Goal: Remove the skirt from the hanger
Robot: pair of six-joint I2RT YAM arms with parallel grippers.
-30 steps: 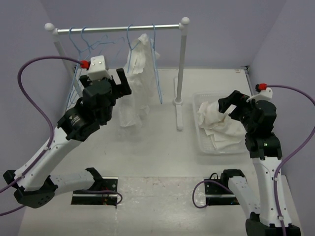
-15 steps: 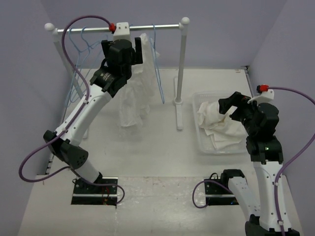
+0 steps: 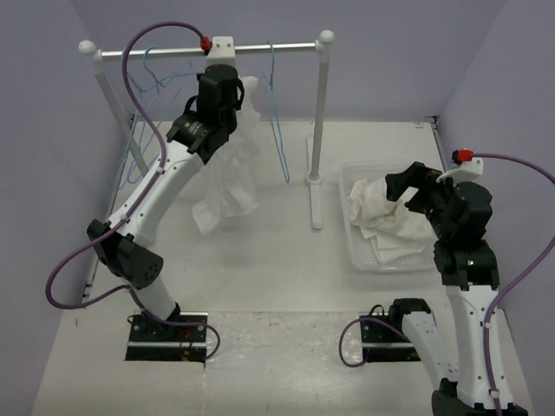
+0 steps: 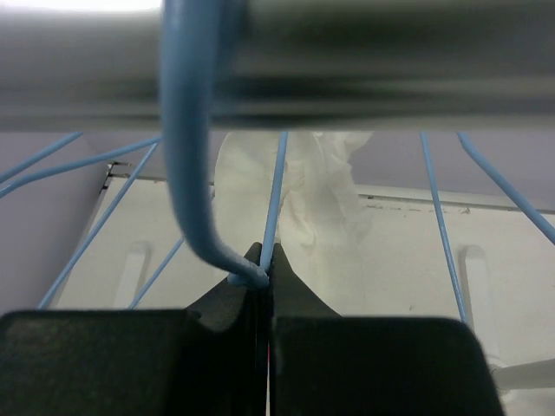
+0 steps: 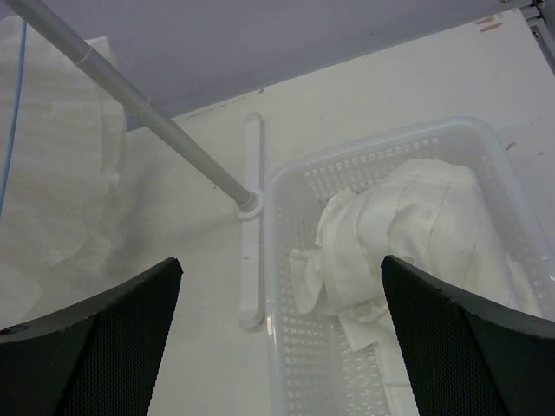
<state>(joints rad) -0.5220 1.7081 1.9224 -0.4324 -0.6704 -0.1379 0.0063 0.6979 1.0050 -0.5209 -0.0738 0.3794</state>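
Observation:
The white crinkled skirt [image 3: 227, 178] hangs from the rack rail [image 3: 286, 47], its lower part trailing left above the table. In the left wrist view it shows pale beyond the jaws as the skirt [image 4: 303, 199]. My left gripper [image 3: 231, 87] is raised just under the rail. In its own view the left gripper [image 4: 264, 264] is shut on the thin light-blue wire of the hanger [image 4: 185, 173], right where the hook curls down from the rail [image 4: 364, 69]. My right gripper [image 5: 282, 277] hovers open over the basket, holding nothing.
Other light-blue hangers [image 3: 143, 74] hang at the rail's left, and one [image 3: 278, 121] just right of the skirt. The rack post [image 3: 320, 130] and its foot [image 3: 314, 204] stand mid-table. A clear plastic basket [image 3: 351, 251] on the right holds bunched white cloth [image 5: 408, 234].
My left arm moved level to the rail and its jaws went from open to shut on the hanger wire. The skirt's lower part swung left. The right arm stayed still.

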